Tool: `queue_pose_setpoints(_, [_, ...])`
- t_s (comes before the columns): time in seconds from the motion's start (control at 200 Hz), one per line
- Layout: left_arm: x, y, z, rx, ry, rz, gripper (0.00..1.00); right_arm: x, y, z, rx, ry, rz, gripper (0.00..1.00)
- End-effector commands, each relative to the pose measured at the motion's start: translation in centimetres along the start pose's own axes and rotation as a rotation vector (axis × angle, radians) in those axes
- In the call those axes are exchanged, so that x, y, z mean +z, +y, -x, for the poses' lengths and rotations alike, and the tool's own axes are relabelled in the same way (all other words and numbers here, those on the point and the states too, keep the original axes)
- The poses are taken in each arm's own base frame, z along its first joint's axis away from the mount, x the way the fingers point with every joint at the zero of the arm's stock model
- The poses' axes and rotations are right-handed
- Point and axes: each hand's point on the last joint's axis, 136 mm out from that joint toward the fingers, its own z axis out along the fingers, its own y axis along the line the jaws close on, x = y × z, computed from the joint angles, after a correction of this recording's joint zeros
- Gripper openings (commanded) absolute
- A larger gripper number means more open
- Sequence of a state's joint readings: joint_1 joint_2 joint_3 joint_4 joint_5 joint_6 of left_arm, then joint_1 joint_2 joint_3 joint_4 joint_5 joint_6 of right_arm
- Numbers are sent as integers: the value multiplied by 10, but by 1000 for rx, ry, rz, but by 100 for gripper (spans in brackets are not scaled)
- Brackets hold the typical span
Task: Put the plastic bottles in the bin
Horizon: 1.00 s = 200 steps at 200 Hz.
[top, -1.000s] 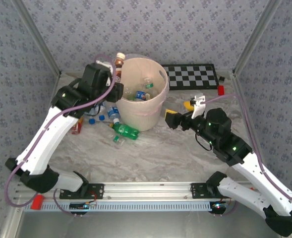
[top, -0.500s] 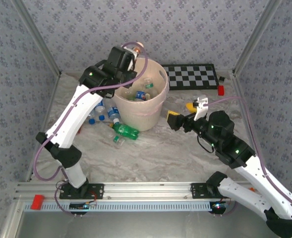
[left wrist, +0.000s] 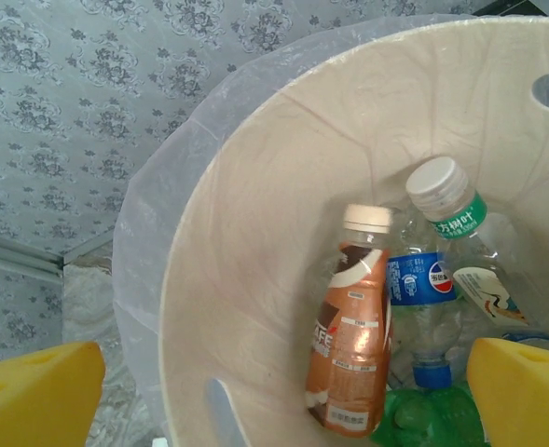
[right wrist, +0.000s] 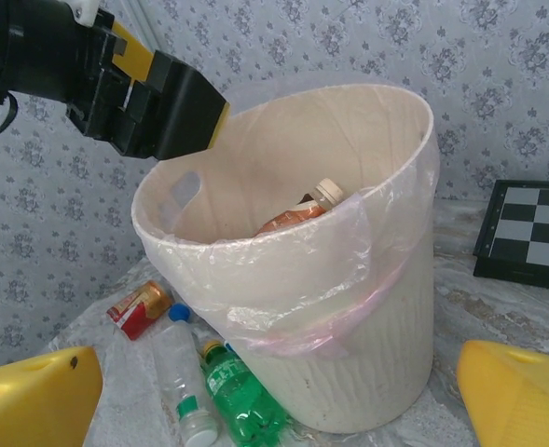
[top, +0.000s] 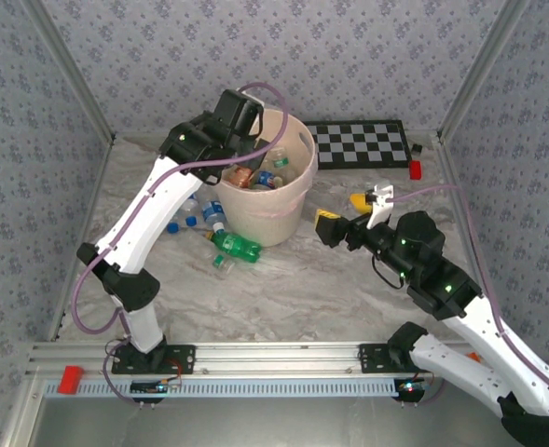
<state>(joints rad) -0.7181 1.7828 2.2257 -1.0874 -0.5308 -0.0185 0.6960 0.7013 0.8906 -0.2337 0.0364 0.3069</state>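
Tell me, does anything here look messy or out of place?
Yes. A green bottle and a clear bottle lie tipped over on the table beside the bin, and the bin's clear liner sags unevenly down its side.

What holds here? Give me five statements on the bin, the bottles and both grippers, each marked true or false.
1. The orange-brown bottle lies inside the bin. True.
2. The left gripper is clamped on a bottle. False: its jaws stand wide open above the bin, holding nothing.
3. A green bottle lies on the table at the bin's foot. True.
4. The bin is tipped onto its side. False: it stands upright.
5. The right gripper is shut on the checkerboard. False: it is open and empty, apart from the board.
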Motion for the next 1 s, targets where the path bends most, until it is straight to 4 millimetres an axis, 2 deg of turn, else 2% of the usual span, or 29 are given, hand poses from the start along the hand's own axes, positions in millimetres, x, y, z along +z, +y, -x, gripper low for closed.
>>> queue_pose_setpoints(0.0, [-32,24,4,-88,-56,36,100,2,7,7,8,-17,32,100])
queue_pose_setpoints(0.145, [-49,34,-3,-164,-113,30,100,8,13,10,3,-9,54,100])
queue_pose_setpoints(0.225, [-62,48,-9,-217,-152,58,100,12,18,13,-6,-7,68,100])
queue_pose_setpoints(0.385, [-69,68,-45,-303,-144,87,100,21,28,15,-22,-3,96,100])
queue_pose_setpoints(0.525, [-69,90,-91,-400,-105,134,100,31,35,10,-40,7,117,100])
queue_pose_setpoints(0.64, [-64,104,-137,-499,-41,178,100,39,42,6,-54,19,135,100])
queue_pose_setpoints(0.77, [-57,104,-191,-658,68,183,100,42,48,7,-81,15,144,100])
queue_pose_setpoints(0.885, [-52,96,-234,-796,145,194,100,42,51,8,-98,7,145,100])
queue_pose_setpoints(0.995, [-44,83,-264,-929,186,174,99,44,53,6,-107,4,150,100])
